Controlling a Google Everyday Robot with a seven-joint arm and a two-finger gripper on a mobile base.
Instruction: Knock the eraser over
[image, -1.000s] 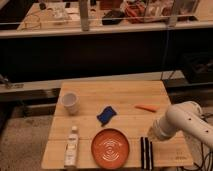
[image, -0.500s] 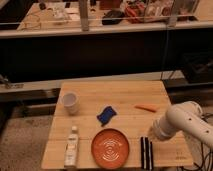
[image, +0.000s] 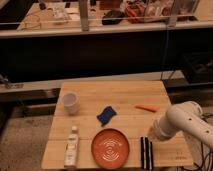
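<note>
The eraser (image: 146, 152) is found on the table (image: 115, 95), near its front edge, just right of the plate (image: 110, 148). The gripper (image: 152, 132) is positioned close above the eraser's far end; its state cannot be told.

gripper (image: 152, 133) blurred (beside eraser (image: 146, 153)), arm (image: 188, 120) cropped
</note>
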